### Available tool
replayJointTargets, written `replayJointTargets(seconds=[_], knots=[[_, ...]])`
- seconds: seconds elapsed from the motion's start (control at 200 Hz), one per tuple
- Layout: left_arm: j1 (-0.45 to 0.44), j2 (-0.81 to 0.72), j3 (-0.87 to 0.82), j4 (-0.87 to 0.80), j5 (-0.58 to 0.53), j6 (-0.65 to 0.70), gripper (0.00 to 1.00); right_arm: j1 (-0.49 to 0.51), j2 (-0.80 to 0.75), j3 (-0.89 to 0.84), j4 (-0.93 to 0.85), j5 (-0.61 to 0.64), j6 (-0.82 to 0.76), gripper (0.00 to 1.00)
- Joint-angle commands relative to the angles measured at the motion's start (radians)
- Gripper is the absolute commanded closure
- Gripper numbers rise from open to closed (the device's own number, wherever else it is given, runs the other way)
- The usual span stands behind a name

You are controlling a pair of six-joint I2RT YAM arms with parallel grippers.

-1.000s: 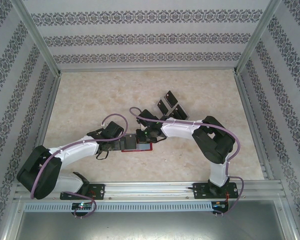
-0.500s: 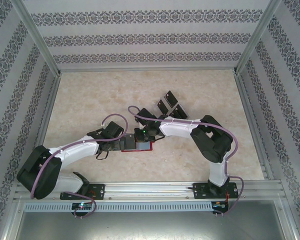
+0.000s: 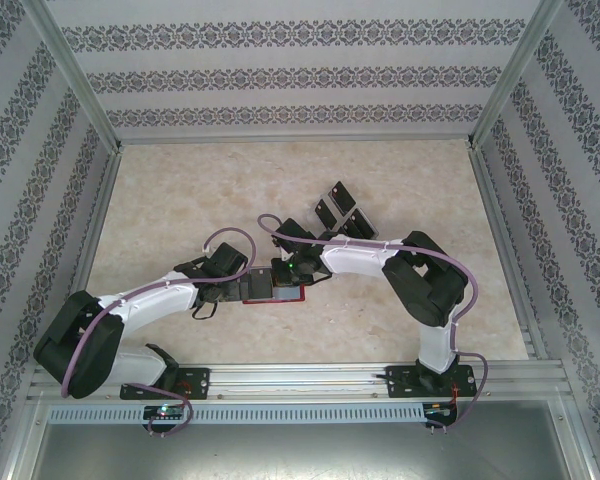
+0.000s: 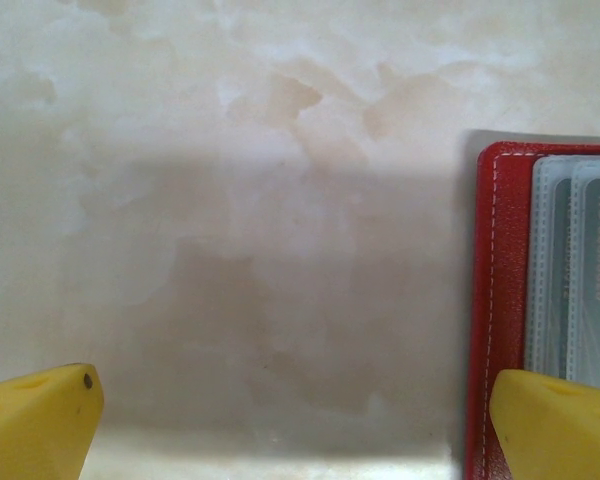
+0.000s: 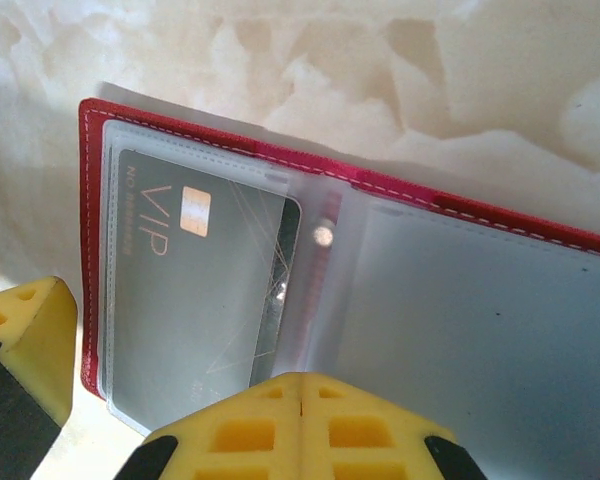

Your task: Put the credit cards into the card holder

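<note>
The red card holder [image 3: 298, 296] lies open on the table between my two grippers. In the right wrist view its clear sleeves [image 5: 460, 310] face up, and one dark credit card [image 5: 180, 290] marked VIP sits in the left sleeve. My right gripper [image 5: 300, 415] is shut with nothing in it, its tips just above the holder's middle fold. My left gripper [image 4: 295, 430] is open, one finger [image 4: 555, 425] over the holder's left edge [image 4: 495, 300], the other over bare table. Several more black credit cards [image 3: 340, 210] lie loose behind the right arm.
Both forearms cross the table's near middle, the left gripper [image 3: 256, 285] and right gripper [image 3: 286, 272] close together. Patterned walls and metal posts [image 3: 75, 90] box in the marble table [image 3: 200, 190]. A metal rail [image 3: 310, 375] runs along the near edge.
The right gripper dipped slightly toward the card holder and came back to about where it was. The left arm has not moved.
</note>
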Motion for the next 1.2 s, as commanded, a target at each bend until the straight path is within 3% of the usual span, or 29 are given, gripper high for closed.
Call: replayJointTargets(seconds=[0.0, 0.345, 0.695, 0.879, 1.194], knots=[[0.009, 0.008, 0.002, -0.005, 0.001, -0.005, 0.0, 0.011, 0.019, 0.013, -0.008, 0.004, -0.013, 1.0], [0.009, 0.012, -0.003, 0.006, 0.01, -0.008, 0.0, 0.04, 0.057, 0.067, -0.016, -0.004, -0.011, 1.0], [0.008, 0.011, -0.009, 0.016, 0.019, -0.012, 0.0, 0.033, 0.0, 0.046, -0.029, 0.018, -0.014, 1.0], [0.009, 0.01, 0.003, 0.005, 0.019, -0.003, 0.0, 0.019, -0.084, 0.004, -0.052, 0.063, -0.027, 0.77], [0.008, -0.008, 0.03, -0.016, 0.016, 0.006, 0.0, 0.004, -0.237, -0.075, -0.137, 0.198, -0.067, 0.55]])
